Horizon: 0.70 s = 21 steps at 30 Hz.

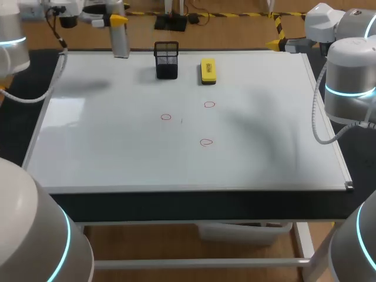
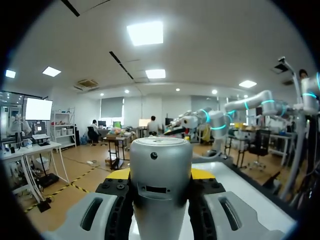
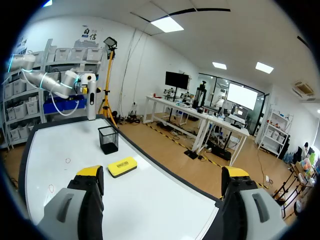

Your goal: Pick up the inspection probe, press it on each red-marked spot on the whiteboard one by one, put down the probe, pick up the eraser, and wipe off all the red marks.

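Observation:
My left gripper [image 2: 160,176] is shut on the silver, cylindrical inspection probe [image 2: 161,165], which stands between its yellow-tipped fingers. In the head view the probe [image 1: 120,41] hangs above the whiteboard's [image 1: 117,153] far left edge, clear of the surface. Three red circles are drawn mid-board [image 1: 165,117], [image 1: 210,104], [image 1: 205,142]. The yellow eraser [image 1: 208,70] lies flat near the far edge. My right gripper [image 3: 162,172] is open and empty, raised off the board's far right corner [image 1: 279,36]; from it I see the eraser [image 3: 122,166] ahead.
A black mesh holder [image 1: 167,59] stands upright on the board just left of the eraser, and shows ahead of the right gripper [image 3: 108,139]. The board's metal frame [image 1: 194,189] runs along the near side.

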Each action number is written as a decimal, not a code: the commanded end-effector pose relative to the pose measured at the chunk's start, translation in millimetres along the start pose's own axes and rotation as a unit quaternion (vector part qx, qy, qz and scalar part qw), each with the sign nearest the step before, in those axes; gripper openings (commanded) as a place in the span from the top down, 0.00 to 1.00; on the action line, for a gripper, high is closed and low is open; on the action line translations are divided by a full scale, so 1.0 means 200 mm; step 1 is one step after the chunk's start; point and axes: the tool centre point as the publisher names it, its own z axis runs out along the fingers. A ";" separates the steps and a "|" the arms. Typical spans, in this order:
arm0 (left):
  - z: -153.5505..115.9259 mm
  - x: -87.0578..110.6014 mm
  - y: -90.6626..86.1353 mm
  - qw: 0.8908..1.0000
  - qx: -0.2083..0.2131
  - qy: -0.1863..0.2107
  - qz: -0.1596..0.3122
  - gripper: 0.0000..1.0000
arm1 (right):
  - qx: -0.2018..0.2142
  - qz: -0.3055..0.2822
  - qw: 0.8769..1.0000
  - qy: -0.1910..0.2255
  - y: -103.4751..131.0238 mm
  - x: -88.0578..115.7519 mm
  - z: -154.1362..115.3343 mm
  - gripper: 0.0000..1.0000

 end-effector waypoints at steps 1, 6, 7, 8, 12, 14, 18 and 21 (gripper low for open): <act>-0.06 0.06 -0.01 0.986 -0.002 -0.165 0.000 1.00 | 0.001 0.000 1.000 0.000 0.00 0.00 0.00 0.00; -0.11 0.08 0.01 0.982 0.001 -0.187 -0.004 1.00 | 0.001 0.000 1.000 0.000 0.00 0.00 0.00 0.00; -0.12 0.08 0.01 0.982 0.001 -0.188 -0.004 1.00 | 0.001 0.000 1.000 0.000 0.00 0.00 0.00 0.00; -0.13 0.08 0.02 0.981 -0.001 -0.194 -0.004 1.00 | 0.001 0.000 1.000 0.000 0.00 0.00 0.00 0.00; -0.16 0.11 0.05 0.977 -0.001 -0.211 -0.009 1.00 | 0.001 0.000 1.000 0.000 0.00 0.00 0.00 0.00; -0.18 0.12 0.06 0.976 -0.002 -0.216 -0.012 1.00 | 0.001 0.000 1.000 0.000 0.00 0.00 0.00 0.00; -0.21 0.14 0.08 0.973 -0.002 -0.229 -0.019 1.00 | 0.001 0.000 1.000 0.000 0.00 0.00 0.00 0.00; -0.22 0.15 0.08 0.973 -0.010 -0.228 -0.022 1.00 | 0.001 0.000 1.000 0.000 0.00 0.00 0.00 0.00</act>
